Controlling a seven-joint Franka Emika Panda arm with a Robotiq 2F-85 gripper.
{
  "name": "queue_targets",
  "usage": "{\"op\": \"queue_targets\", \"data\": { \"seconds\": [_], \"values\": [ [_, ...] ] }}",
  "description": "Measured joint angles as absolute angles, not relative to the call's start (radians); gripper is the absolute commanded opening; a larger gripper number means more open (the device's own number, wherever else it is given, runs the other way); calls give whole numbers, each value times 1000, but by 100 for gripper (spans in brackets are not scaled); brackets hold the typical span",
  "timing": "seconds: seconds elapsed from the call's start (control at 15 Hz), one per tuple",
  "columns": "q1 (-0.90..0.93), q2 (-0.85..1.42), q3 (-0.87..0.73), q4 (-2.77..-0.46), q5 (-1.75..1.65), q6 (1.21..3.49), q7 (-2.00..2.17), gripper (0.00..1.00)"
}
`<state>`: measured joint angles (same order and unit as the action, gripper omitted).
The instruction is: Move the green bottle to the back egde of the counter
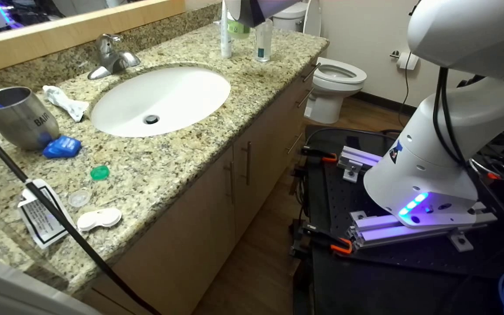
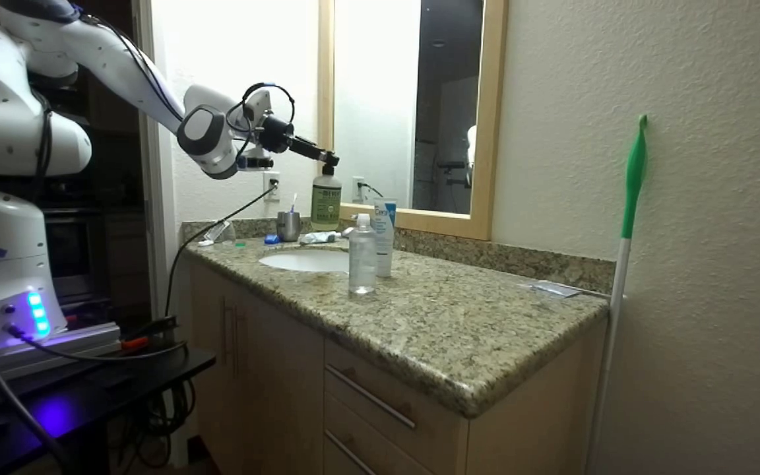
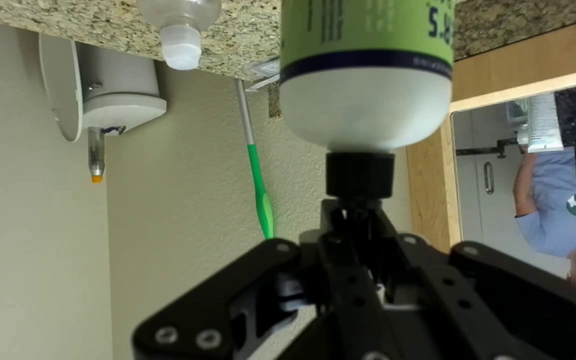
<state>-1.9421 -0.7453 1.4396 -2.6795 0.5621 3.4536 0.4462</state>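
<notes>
Gripper (image 2: 331,159) has the green bottle (image 2: 326,203) clamped by its black collar (image 3: 360,175), hanging upright over the counter (image 2: 446,330), not set down at the back edge yet. Guessing the top grip leaves its base free to land flat.

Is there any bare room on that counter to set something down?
Yes: the counter is bare between the upright tube and flat packet, and along the strip between sink and front edge. It's crowded around the metal cup, blue container and green cap. The gripper holds the green bottle aloft.
</notes>
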Motion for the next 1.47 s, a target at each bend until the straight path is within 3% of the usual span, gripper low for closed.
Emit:
{"op": "queue_targets", "data": {
  "seconds": [0.47, 0.53, 0.73, 0.8, 1.47],
  "values": [
    [-1977, -861, 1537, -2740, 651, 3449, 480, 4],
    [-2003, -863, 1554, -2754, 651, 3449, 479, 14],
    [-2067, -864, 1587, -2765, 650, 3449, 479, 14],
    [-2073, -864, 1590, -2766, 650, 3450, 479, 4],
    [-2059, -862, 1623, -2758, 640, 3443, 481, 4]
  ]
}}
